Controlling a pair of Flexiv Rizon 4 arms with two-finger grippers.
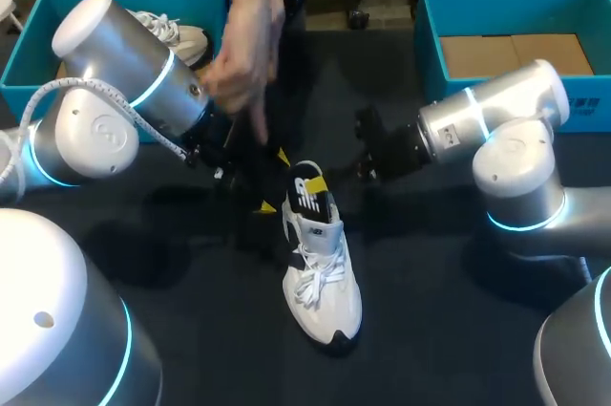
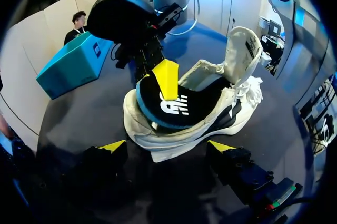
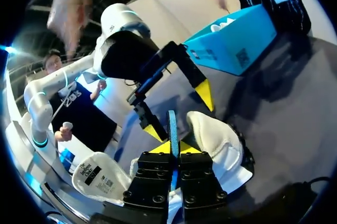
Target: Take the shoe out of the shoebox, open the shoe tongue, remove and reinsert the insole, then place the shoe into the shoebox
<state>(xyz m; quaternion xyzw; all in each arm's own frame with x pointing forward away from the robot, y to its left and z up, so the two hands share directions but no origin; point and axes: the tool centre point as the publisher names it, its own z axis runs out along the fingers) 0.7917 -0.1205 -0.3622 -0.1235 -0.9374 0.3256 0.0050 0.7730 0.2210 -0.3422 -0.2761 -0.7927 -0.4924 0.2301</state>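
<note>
A white shoe lies mid-table, toe toward the front edge. Its tongue is folded open. A black insole with a blue edge sticks up out of the heel opening. My right gripper is shut on that insole's edge; its yellow tip presses on the insole. My left gripper stands open just left of the heel, with the shoe ahead of its fingers and not touched. A person's hand reaches over the table above my left gripper.
A teal shoebox at the back left holds another white shoe. A second teal shoebox at the back right shows only brown cardboard inside. Dark table surface lies around the shoe.
</note>
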